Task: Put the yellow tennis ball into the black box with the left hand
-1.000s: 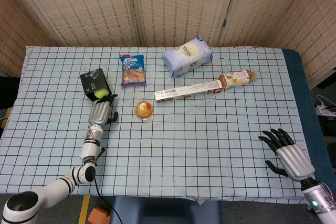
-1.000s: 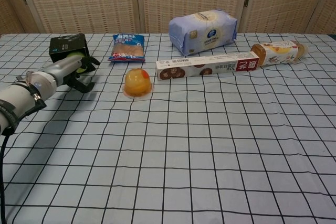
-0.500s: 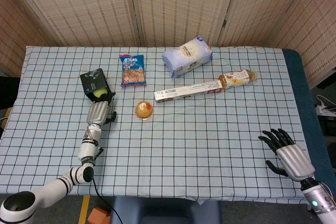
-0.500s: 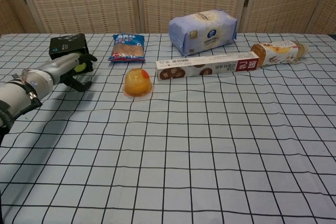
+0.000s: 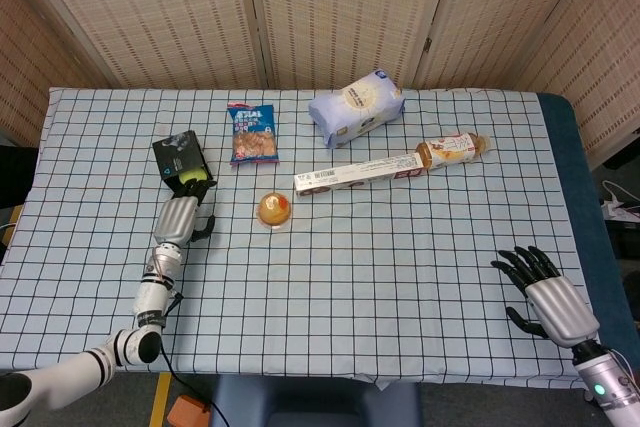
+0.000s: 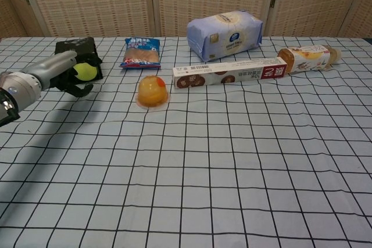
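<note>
The yellow tennis ball (image 5: pixel 194 177) (image 6: pixel 85 71) rests in the open mouth of the black box (image 5: pixel 176 151) (image 6: pixel 72 47) at the table's left side. My left hand (image 5: pixel 179 219) (image 6: pixel 57 69) lies just in front of the box with its fingers apart. It holds nothing, and its fingertips are still at the ball. My right hand (image 5: pixel 543 293) hovers over the near right corner of the table, fingers spread and empty. The chest view does not show it.
An orange jelly cup (image 5: pixel 274 210) stands right of the left hand. Behind it lie a blue snack bag (image 5: pixel 252 133), a long white box (image 5: pixel 358 175), a pale bread bag (image 5: pixel 355 105) and a bottle (image 5: pixel 453 149) on its side.
The left hand has risen a little and shifted slightly to the left. The ball stays in the box mouth. The right hand has not moved.
</note>
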`<state>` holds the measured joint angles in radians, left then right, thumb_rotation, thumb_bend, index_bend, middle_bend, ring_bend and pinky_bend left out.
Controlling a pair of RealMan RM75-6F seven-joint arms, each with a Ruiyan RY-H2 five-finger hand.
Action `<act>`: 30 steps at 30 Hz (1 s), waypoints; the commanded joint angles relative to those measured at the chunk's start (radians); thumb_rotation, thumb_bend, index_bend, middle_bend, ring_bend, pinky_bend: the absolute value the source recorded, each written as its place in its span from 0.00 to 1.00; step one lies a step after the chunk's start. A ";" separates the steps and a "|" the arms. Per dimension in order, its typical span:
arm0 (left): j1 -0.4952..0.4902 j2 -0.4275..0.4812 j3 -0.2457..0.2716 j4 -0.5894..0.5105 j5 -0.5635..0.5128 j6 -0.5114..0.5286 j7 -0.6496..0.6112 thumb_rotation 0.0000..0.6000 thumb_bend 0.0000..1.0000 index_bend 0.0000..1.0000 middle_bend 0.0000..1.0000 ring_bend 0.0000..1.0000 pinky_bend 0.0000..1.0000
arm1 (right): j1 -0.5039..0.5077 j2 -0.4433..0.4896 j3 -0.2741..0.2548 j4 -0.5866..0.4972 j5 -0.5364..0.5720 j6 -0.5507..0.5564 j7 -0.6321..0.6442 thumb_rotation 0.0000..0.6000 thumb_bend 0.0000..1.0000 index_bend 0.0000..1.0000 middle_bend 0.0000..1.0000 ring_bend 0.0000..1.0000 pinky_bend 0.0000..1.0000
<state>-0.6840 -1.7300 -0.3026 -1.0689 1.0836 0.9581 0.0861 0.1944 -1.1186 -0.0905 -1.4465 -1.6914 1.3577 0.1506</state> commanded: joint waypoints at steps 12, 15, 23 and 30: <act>0.241 0.355 0.229 -0.357 0.344 0.344 0.000 1.00 0.47 0.31 0.26 0.18 0.24 | -0.002 0.005 0.002 -0.006 -0.005 0.013 0.006 1.00 0.27 0.16 0.08 0.00 0.02; 0.287 0.422 0.291 -0.359 0.422 0.399 -0.010 1.00 0.47 0.31 0.25 0.18 0.24 | -0.001 0.004 0.004 -0.005 -0.003 0.011 0.002 1.00 0.27 0.16 0.08 0.00 0.02; 0.406 0.437 0.349 -0.283 0.466 0.524 0.003 1.00 0.45 0.31 0.25 0.17 0.18 | -0.003 -0.006 0.016 0.000 0.013 0.013 -0.017 1.00 0.27 0.16 0.08 0.00 0.02; 0.444 0.420 0.340 -0.263 0.455 0.546 0.026 1.00 0.45 0.31 0.26 0.17 0.16 | -0.008 -0.013 0.023 0.003 0.020 0.022 -0.029 1.00 0.27 0.16 0.08 0.00 0.02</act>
<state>-0.2429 -1.3068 0.0397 -1.3309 1.5422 1.5058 0.1083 0.1870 -1.1320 -0.0679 -1.4430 -1.6719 1.3795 0.1216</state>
